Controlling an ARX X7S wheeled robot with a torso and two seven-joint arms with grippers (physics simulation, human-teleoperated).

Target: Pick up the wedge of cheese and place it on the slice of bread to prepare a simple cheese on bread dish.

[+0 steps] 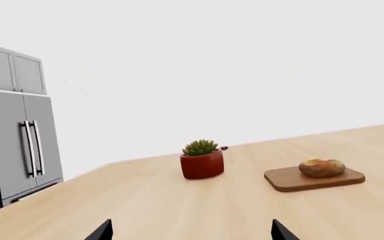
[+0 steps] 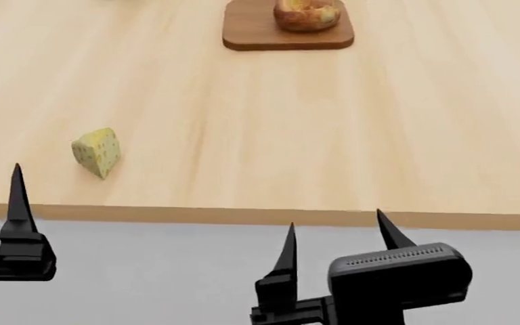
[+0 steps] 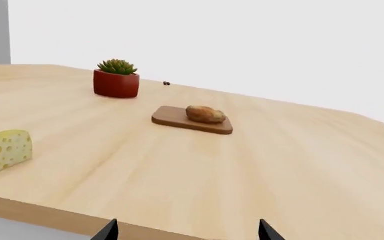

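The wedge of cheese [image 2: 97,152] is pale yellow with dark holes and lies near the table's front left edge; it also shows in the right wrist view [image 3: 10,148]. The slice of bread [image 2: 306,13], a round golden-brown bun, sits on a wooden board [image 2: 251,35] at the far middle; it also shows in both wrist views [image 1: 321,168] [image 3: 206,114]. My left gripper [image 1: 192,232] is open and empty; one finger [image 2: 16,203] shows in front of the table's edge, below and left of the cheese. My right gripper [image 2: 334,223] [image 3: 188,229] is open and empty at the front edge.
A red pot with a green succulent [image 1: 202,160] [image 3: 116,79] stands on the table to the left of the board [image 1: 292,182] [image 3: 172,120]. A small dark object [image 3: 166,83] lies behind it. A steel fridge [image 1: 18,145] stands beyond the table. The table's front edge [image 2: 242,215] runs just ahead of both grippers.
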